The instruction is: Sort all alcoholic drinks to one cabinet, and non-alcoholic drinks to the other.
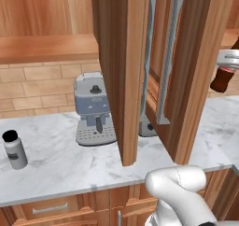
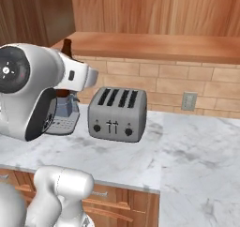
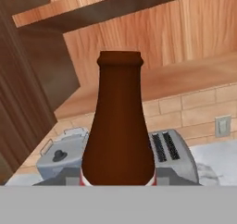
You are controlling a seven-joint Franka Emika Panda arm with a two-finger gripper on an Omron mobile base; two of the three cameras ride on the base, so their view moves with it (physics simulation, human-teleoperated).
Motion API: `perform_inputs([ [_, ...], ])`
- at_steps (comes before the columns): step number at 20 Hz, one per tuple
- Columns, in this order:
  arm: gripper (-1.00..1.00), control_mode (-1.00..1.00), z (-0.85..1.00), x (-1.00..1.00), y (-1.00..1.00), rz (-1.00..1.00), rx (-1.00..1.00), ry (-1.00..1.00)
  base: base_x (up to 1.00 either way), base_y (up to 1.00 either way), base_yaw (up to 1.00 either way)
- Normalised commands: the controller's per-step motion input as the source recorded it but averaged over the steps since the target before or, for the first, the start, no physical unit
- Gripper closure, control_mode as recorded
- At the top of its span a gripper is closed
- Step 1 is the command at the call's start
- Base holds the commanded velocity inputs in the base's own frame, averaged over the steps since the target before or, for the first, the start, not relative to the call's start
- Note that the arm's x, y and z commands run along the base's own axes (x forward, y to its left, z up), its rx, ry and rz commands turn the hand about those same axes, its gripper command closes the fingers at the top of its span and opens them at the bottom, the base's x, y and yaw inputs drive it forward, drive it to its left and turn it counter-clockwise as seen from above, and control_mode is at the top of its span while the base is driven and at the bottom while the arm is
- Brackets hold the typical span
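The claw (image 3: 118,180) grips the cola bottle (image 3: 118,126) by its lower body, held upright in the air. The left base view shows the bottle (image 1: 223,78) past the open cabinet door (image 1: 122,66), and a short black-capped bottle (image 1: 14,149) on the counter (image 1: 56,164) far left of the toaster.

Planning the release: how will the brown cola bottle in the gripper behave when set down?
The brown cola bottle looks rigid and smooth, so probably slippery. Its narrow neck over a wider body suggests it stands fairly steadily, though on its side it would likely roll.
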Motion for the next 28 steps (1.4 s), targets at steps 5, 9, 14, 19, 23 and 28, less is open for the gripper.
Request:
perform_inputs([
  [5,1.00,-1.00,0.07,0.62,0.22,0.19,0.11,-0.05,0.00,0.00,0.00],
  [9,1.00,-1.00,0.19,0.56,0.39,0.09,0.01,-0.11,0.00,0.00,0.00],
  [14,1.00,-1.00,0.32,0.43,0.35,0.01,0.00,-0.18,0.00,0.00,0.00],
  [19,1.00,-1.00,0.12,0.65,0.11,0.02,0.00,-0.12,0.00,0.00,0.00],
  [23,1.00,-1.00,0.00,0.62,0.00,0.10,0.00,-0.03,0.00,0.00,0.00],
  [28,1.00,-1.00,0.00,0.50,0.02,0.09,-0.02,0.00,0.00,0.00,0.00],
])
